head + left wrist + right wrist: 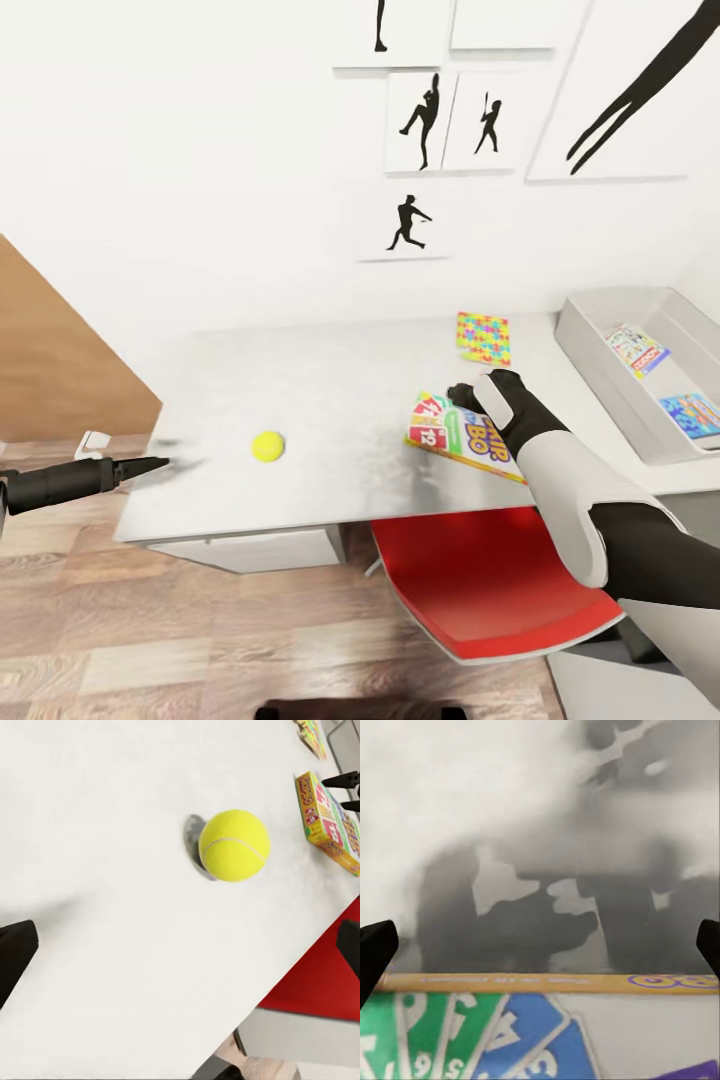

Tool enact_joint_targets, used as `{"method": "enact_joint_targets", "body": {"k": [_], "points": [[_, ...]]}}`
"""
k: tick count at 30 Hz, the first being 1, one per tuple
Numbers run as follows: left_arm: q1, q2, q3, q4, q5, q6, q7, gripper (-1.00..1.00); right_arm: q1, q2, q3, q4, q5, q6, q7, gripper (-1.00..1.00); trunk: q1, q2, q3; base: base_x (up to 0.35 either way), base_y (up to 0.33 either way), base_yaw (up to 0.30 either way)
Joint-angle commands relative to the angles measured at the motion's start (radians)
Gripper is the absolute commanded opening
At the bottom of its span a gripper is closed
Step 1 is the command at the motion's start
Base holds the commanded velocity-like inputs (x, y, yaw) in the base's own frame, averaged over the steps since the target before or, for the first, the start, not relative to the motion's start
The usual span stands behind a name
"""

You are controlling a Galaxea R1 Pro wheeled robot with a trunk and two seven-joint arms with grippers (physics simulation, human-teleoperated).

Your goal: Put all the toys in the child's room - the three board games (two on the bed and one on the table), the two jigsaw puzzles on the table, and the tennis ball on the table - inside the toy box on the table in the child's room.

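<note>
1. Head view: the right gripper (462,394) hovers over the near corner of a flat cardboard board game (455,430) on the grey table (330,380), apparently lined up for a pick; its fingers cannot be told apart or together from here; the left gripper (165,461) reaches in at the table's left edge toward the fuzzy round tennis ball (267,446), which sits well apart from the box; a thin bright jigsaw puzzle (483,338) lies near the wall; the grey, straight-walled toy box (590,350) at the table's right end already holds two flat printed boxes; a glossy red chair (480,590) is tucked below.

2. Left wrist view: the ball (234,845) rests ahead on the smooth tabletop, casting a small shadow; the two dark fingertips (15,958) stand wide apart, nothing between them; the game (326,821) shows its yellow edge beyond.

3. Right wrist view: the fingertips (376,949) are spread wide and empty, framing the game's (510,1027) printed lid and yellow edge just below; a low, flat grasp looks likely.
</note>
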Motion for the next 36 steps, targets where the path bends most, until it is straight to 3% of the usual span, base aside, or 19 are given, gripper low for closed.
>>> {"method": "enact_joint_targets", "body": {"k": [1,17,36], "points": [[-0.001,-0.001,0.003,0.000,-0.010,0.010,-0.009,1.00,-0.001,0.000,0.002,-0.001,-0.009,0.003,-0.008,1.00,0.000,-0.002,-0.001,-0.008,0.114,0.000],[-0.001,-0.002,0.002,0.000,-0.010,0.011,-0.009,1.00,-0.001,-0.003,0.002,-0.003,-0.010,0.003,-0.008,1.00,0.000,-0.002,0.006,-0.004,0.012,0.000],[-0.001,-0.003,0.002,0.000,-0.010,0.014,-0.009,1.00,-0.001,-0.001,0.002,-0.003,-0.009,0.003,-0.009,1.00,0.000,-0.002,0.007,-0.128,0.053,0.000]]}}
